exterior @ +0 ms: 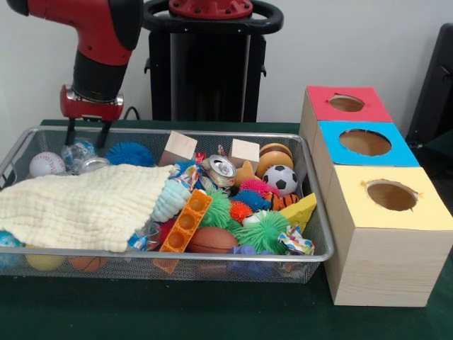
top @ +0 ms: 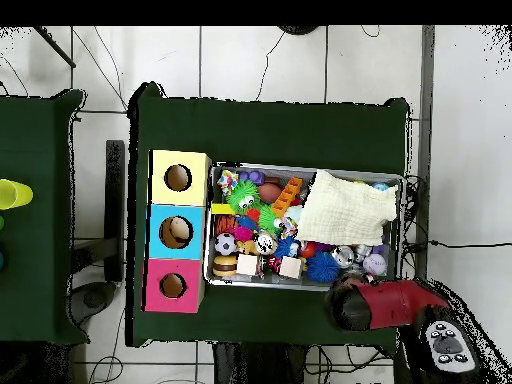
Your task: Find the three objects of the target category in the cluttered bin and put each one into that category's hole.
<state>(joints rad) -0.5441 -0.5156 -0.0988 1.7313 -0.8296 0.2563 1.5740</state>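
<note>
A: Gripper (exterior: 88, 133) sits over the bin's (exterior: 311, 205) far corner, fingers (exterior: 71, 132) apart, nothing between them. Tips hang just above the contents, close to the far rim.

B: And the bottle?

A: One clear bottle (exterior: 76, 151) with a blue label lies right below the tips, a shade toward the left-hand finger as the front view shows it. Can't read its long axis for sure; it looks to run roughly along the far rim, so across the finger gap rather than with it. My guess only.

B: What crowds it?

A: Baseball (exterior: 46, 163) just beside it on one side, a silver can (exterior: 93, 164) touching or nearly so on the near side, blue spiky ball (exterior: 129, 153) further along. Cloth (exterior: 85, 205) covers much of the bin nearer the camera.

B: Other two bottles?

A: Not seen. Possibly under the cloth.

B: Where's it going?

A: Red box's hole (exterior: 346, 103), well apart, at the bin's opposite end. Overhead agrees: arm (top: 385, 303) at one end, red box (top: 156, 286) at the other.

B: So the move?

A: Straight descent, likely; a wrist turn if the axis is as I judge.
</note>
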